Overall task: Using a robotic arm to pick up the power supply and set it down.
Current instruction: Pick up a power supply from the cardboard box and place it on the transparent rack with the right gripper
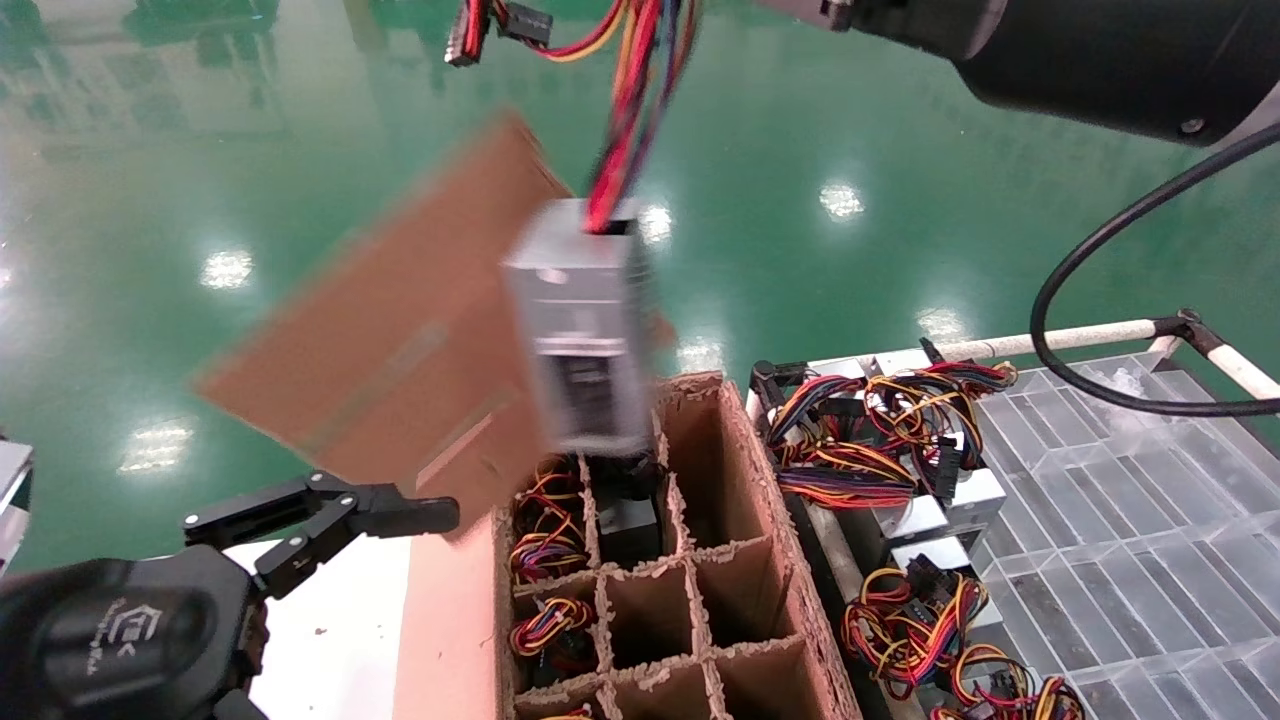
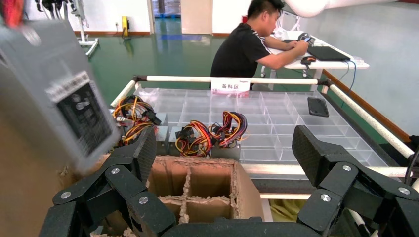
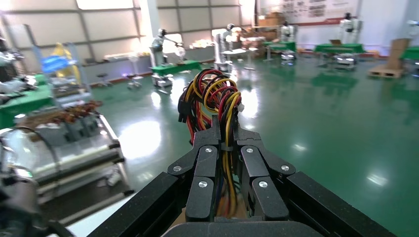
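Power supply hangs over the divided carton, dangling by its wire bundle, which the right gripper pinches tight. Better let the swing settle, then carry it right, to the clear plastic tray. Left gripper waits agape, empty.

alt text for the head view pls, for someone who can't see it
A silver power supply hangs by its coloured wires above a divided cardboard box. The open left gripper sits low beside the box.
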{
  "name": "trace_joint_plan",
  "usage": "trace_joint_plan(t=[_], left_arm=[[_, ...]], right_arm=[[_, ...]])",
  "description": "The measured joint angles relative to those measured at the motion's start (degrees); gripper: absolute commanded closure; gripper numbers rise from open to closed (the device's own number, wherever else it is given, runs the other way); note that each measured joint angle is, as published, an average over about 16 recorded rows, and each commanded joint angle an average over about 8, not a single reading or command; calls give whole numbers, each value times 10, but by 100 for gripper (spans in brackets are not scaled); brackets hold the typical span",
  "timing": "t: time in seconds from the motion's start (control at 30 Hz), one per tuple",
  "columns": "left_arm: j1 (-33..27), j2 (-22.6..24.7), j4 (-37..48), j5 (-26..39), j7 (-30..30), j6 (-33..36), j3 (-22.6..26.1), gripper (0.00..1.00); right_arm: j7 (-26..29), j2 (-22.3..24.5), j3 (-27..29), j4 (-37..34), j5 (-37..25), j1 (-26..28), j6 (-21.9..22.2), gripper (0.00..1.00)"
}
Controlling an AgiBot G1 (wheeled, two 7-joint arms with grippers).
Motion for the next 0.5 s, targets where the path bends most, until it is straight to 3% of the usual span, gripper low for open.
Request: trace_joint_plan(t=[0.3, 0.5], left_arm=[[0, 0, 0, 0, 0, 0, 0, 0], [0, 0, 0, 0, 0, 0, 0, 0]], right_arm=[[-23, 27, 5, -13, -21, 2, 13, 100], [-34, 50, 4, -26, -31, 13, -4, 100]])
